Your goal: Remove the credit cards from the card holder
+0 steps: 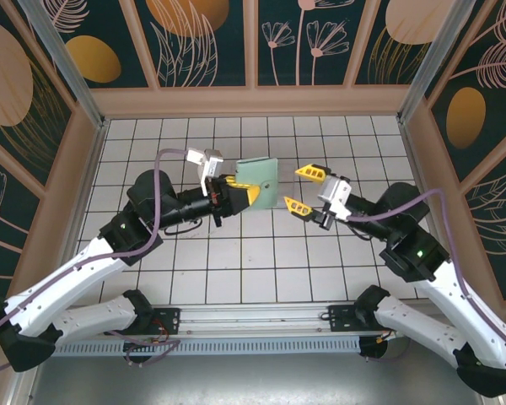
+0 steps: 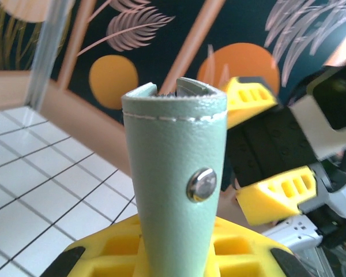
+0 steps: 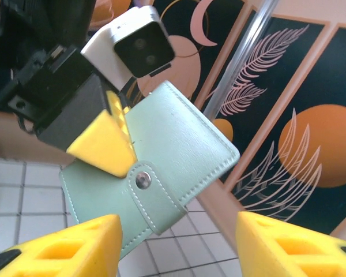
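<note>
1. Two yellow fingers of the left gripper (image 1: 246,196) are clamped on the wallet (image 1: 258,180), one on each face, gripping it at the end nearest the arm.
2. From that grip the wallet sticks out past the fingertips towards the middle of the table and is held up in the air, clear of the tiles.
3. In the left wrist view the wallet (image 2: 176,190) rises edge-on from between the fingers (image 2: 104,254), its stitched top edge uppermost and the two folded halves slightly parted there.
4. The wallet is folded shut. A short strap wraps over its edge and is fastened with a round metal snap (image 3: 142,181).
5. In the right wrist view one left finger (image 3: 104,144) lies flat on the pale green face just above the snap, and the wallet hangs tilted, with one corner pointing up and to the right.
6. Just beyond the wallet's free end is the right gripper (image 1: 304,189), with its jaws wide apart and nothing between them. It faces the wallet without touching it.
7. The right gripper's own fingers (image 3: 57,245) frame the wallet from below in its wrist view.
8. Beneath both arms lies the white tiled table (image 1: 261,270).
9. Around the table stand dark walls (image 1: 202,42) printed with leaves and orange discs.
</note>
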